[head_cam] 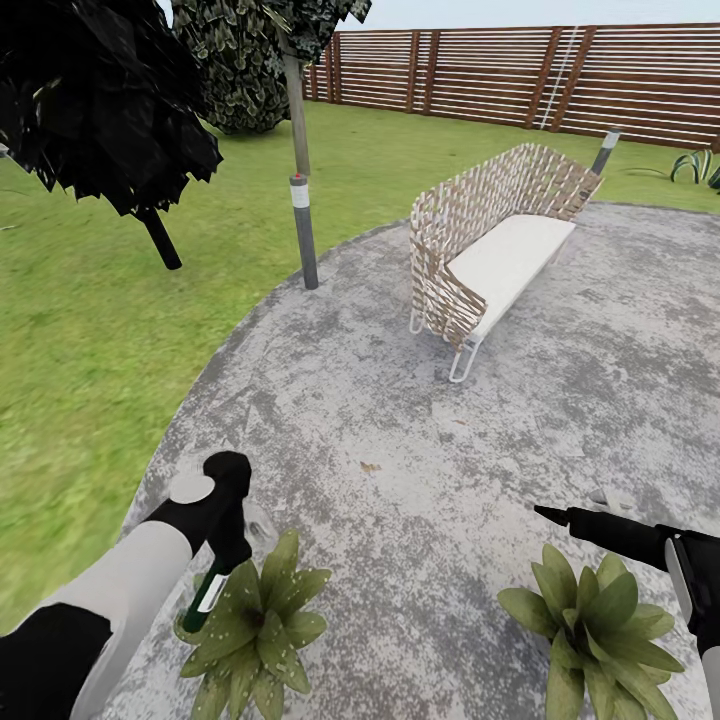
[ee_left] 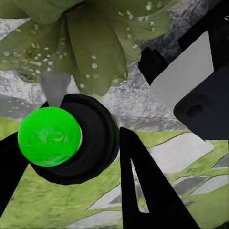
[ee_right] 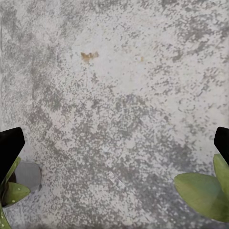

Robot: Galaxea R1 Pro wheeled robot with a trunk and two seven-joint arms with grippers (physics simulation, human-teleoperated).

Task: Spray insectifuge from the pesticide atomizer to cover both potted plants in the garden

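Left arm reaches forward and low, white forearm angled up to a black wrist, its pincer [head_cam: 222, 560] pointing down and clamped around the pesticide atomizer [head_cam: 207, 596]. Right arm enters from the side, its pincer [head_cam: 560, 517] pointing down, black fingers spread wide apart.

A grey paved patch [head_cam: 400, 420] holds a woven bench [head_cam: 495, 250] at one o'clock; lawn [head_cam: 90, 330] at nine, slatted fence [head_cam: 520, 70] at twelve.
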